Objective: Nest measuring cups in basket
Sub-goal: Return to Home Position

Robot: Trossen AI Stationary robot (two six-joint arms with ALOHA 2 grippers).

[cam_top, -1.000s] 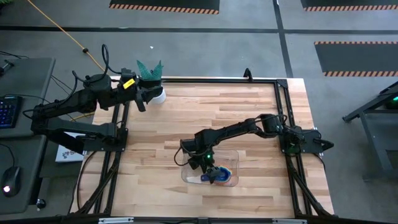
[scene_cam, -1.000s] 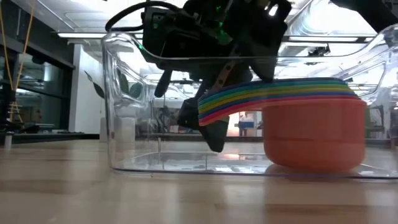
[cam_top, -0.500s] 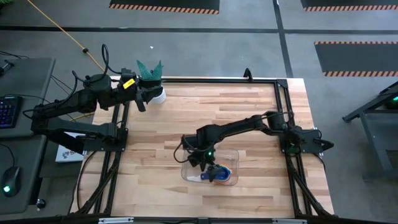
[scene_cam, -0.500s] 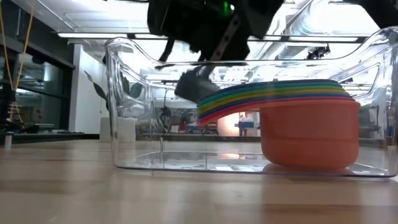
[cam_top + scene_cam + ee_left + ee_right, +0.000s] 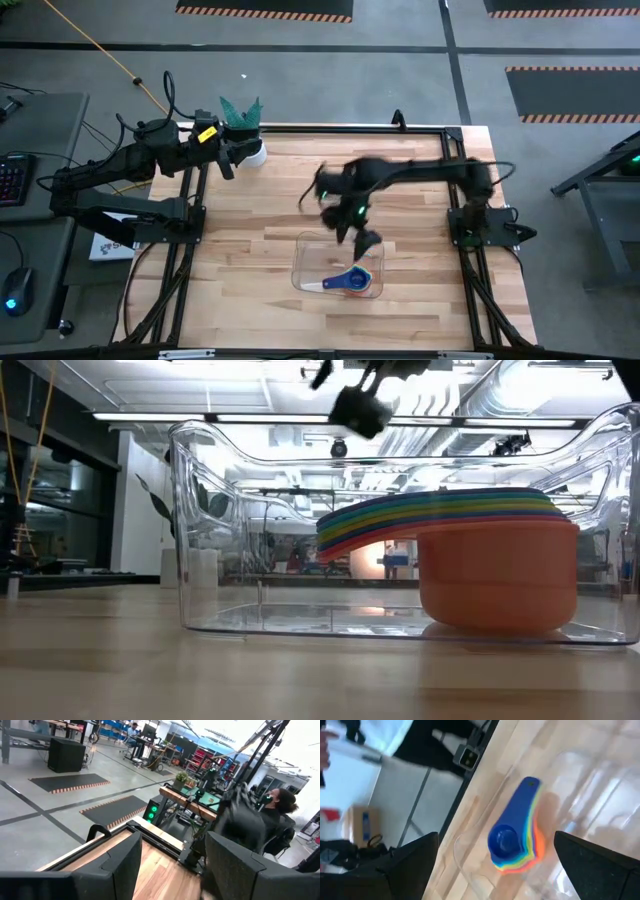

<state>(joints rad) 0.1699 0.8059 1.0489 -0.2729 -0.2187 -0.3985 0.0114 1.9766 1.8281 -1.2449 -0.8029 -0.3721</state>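
On the wooden table (image 5: pixel 250 215), nested measuring cups (image 5: pixel 350 281) sit in the basket (image 5: pixel 310 262)

The measuring cups (image 5: pixel 512 845) form a rainbow stack: dark blue on top, then thin bands of light blue, green, yellow and orange, with a reddish-orange cup lowest. The basket (image 5: pixel 305 270) is clear and colourless. The table (image 5: pixel 400 160) is pale wood in plank strips. A white pot (image 5: pixel 255 152) holds a green plant (image 5: pixel 240 108). Black mats (image 5: pixel 265 8) on the grey floor have orange-and-black striped edges.
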